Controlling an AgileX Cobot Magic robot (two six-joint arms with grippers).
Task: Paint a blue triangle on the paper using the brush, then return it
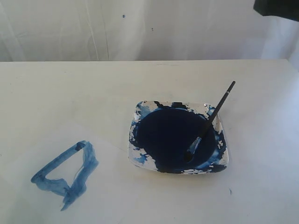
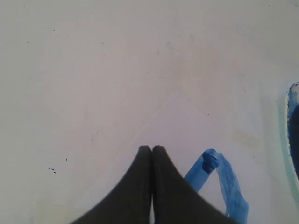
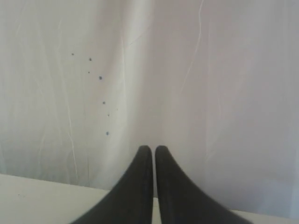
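Brush (image 1: 211, 120) leans in dish (image 1: 136, 149) beside blue triangle (image 1: 86, 167).

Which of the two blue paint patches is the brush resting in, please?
The dark pool in the dish, where the brush rests; the paler triangle lies apart.

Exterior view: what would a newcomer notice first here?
The square white dish right of centre, filled with a dark navy paint pool, stands out most, with the black-handled brush leaning in it, bristles in the paint. Left of it, a rough blue triangle is streaked on the pale paper.
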